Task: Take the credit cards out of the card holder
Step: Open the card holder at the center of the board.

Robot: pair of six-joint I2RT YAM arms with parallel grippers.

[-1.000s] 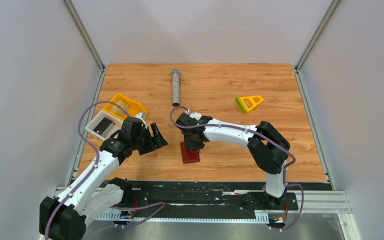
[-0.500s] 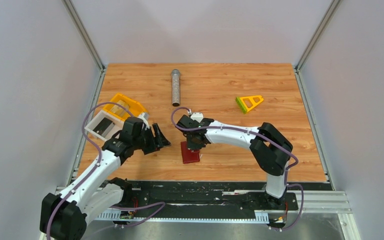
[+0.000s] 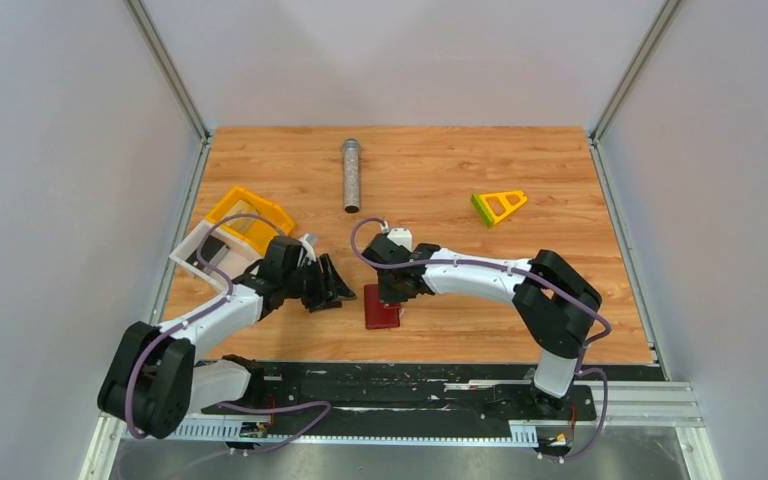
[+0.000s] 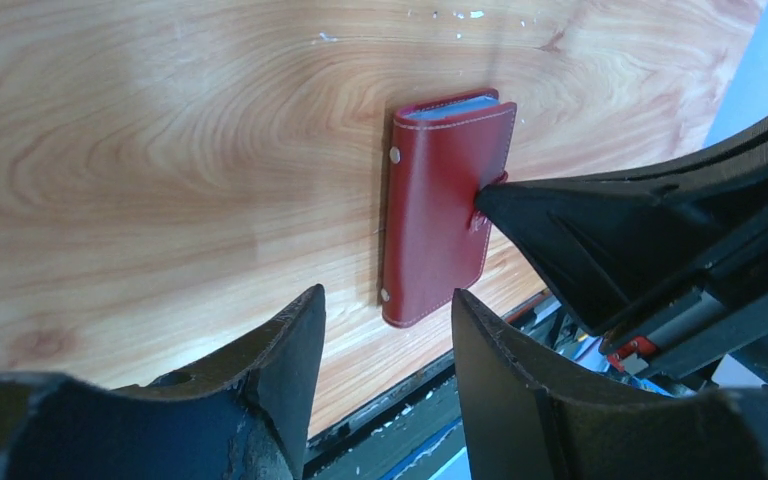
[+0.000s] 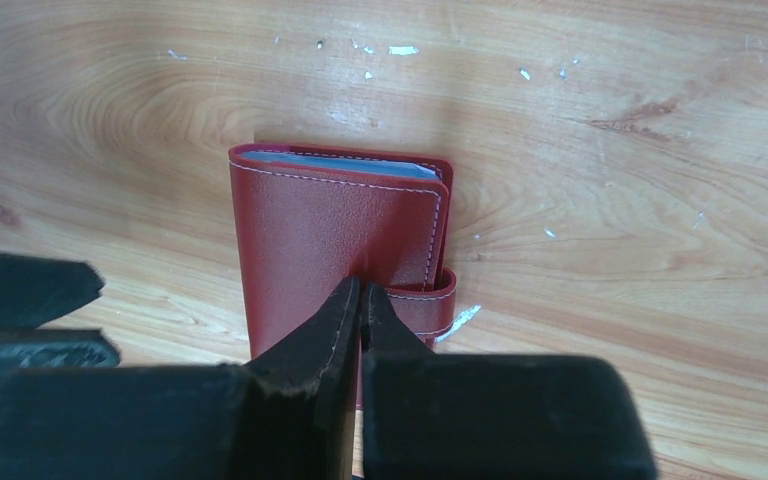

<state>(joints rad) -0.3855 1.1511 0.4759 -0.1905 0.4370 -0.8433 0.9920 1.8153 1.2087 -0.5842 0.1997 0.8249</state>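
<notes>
The card holder (image 3: 381,306) lies closed on the wooden table, dark red, with a light blue-grey inner edge (image 5: 340,162) showing at its far end. The credit cards are hidden inside it. My right gripper (image 5: 361,290) is shut, its tips pressed on the cover where the snap tab (image 5: 432,300) wraps round the edge; whether the tab is pinched I cannot tell. My left gripper (image 4: 388,330) is open just left of the holder (image 4: 442,205), low over the table, with nothing between its fingers (image 4: 280,350). In the top view the left gripper (image 3: 332,290) is a short gap from the holder.
A yellow tray (image 3: 250,215) and a white tray (image 3: 198,250) stand at the left edge behind the left arm. A metal cylinder (image 3: 351,175) lies at the back centre, a yellow-green triangular piece (image 3: 499,205) at the back right. The table's front edge (image 3: 410,362) runs just below the holder.
The left arm has swung right and lower toward the holder, its jaws narrowing somewhat. The right gripper has shut at the snap tab and shifted slightly right.
</notes>
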